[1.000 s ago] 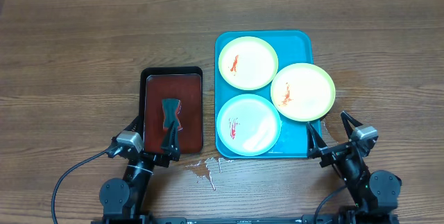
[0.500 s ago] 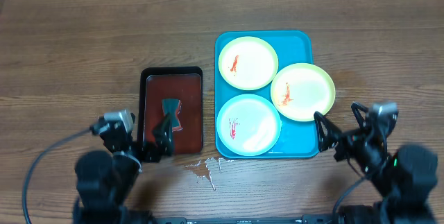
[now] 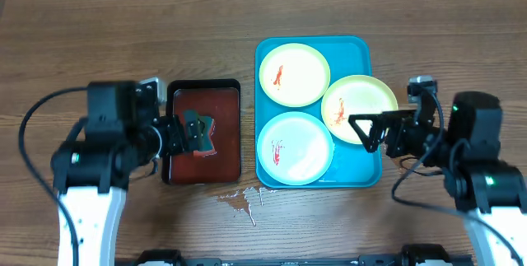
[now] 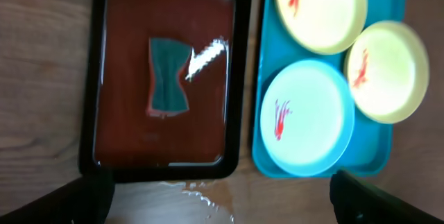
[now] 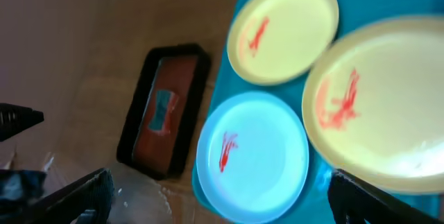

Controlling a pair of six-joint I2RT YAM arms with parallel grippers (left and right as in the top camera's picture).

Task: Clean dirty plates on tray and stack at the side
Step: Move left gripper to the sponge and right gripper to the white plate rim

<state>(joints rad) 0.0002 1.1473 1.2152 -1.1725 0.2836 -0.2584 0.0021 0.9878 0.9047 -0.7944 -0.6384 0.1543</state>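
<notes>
The turquoise tray point(image 3: 360, 49) holds all three plates, each with a red sauce smear. One yellow-green plate point(image 3: 295, 74) is at the back, and another point(image 3: 359, 109) overhangs the tray's right rim. The pale blue plate point(image 3: 295, 147) is at the front. The left wrist view shows the tray point(image 4: 260, 151) and the blue plate point(image 4: 305, 118). The right wrist view shows the blue plate point(image 5: 253, 154). My left gripper point(image 3: 193, 132) is open and empty above the dark red tray. My right gripper point(image 3: 363, 133) is open and empty over the right plate's front edge.
A black-rimmed dark red tray point(image 3: 176, 93) lies left of the turquoise tray and holds a dark green sponge point(image 4: 168, 75). A water spill point(image 3: 240, 201) lies on the wood tabletop in front, between the two trays.
Both arms have risen from the table's front edge and reached forward. The left gripper is now over the dark red tray, and the right is over the turquoise tray's right side.
</notes>
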